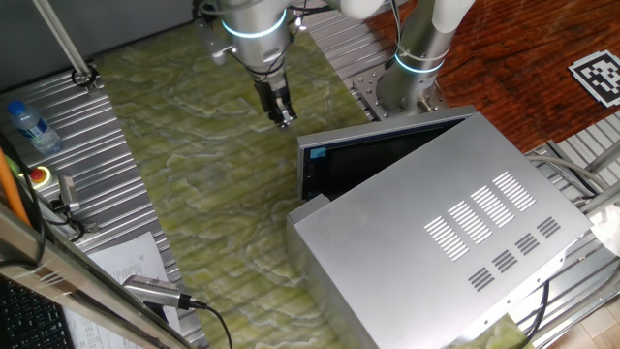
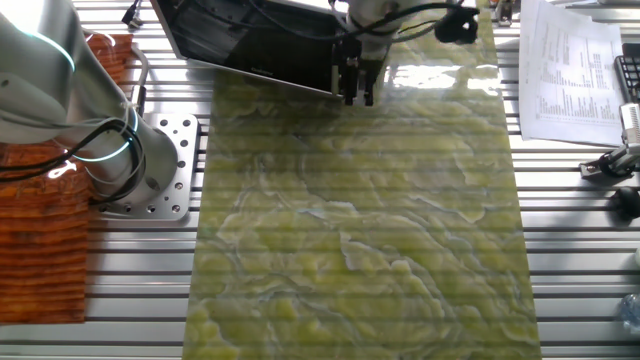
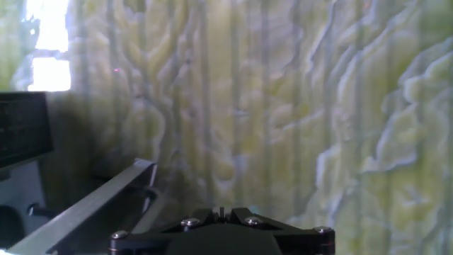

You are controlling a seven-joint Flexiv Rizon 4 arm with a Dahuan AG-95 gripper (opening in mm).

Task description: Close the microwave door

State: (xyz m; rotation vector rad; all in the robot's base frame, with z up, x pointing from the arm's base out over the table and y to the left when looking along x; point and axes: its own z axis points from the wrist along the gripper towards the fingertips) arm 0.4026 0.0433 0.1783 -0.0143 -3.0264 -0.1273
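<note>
The large boxy silver-grey metal microwave (image 1: 455, 233), with rows of vent slots on its top, sits on the tabletop (image 1: 203, 194) covered by a green marbled mat, and its flat black-glass microwave door (image 1: 373, 155) in a thin silver frame stands ajar, swung out from the front with the small blue sticker at its upper free corner. The pincer (image 1: 282, 114) hangs just outside that free edge, near it but seemingly not touching; its black fingers look close together and hold nothing, though the hand view does not show the tips. To do this step well, I judge the arm should bring the fingers flat against the outer glass near the free edge, far from the hinge, and push in an arc following the swing, steadily, until the door meets the casing.
</note>
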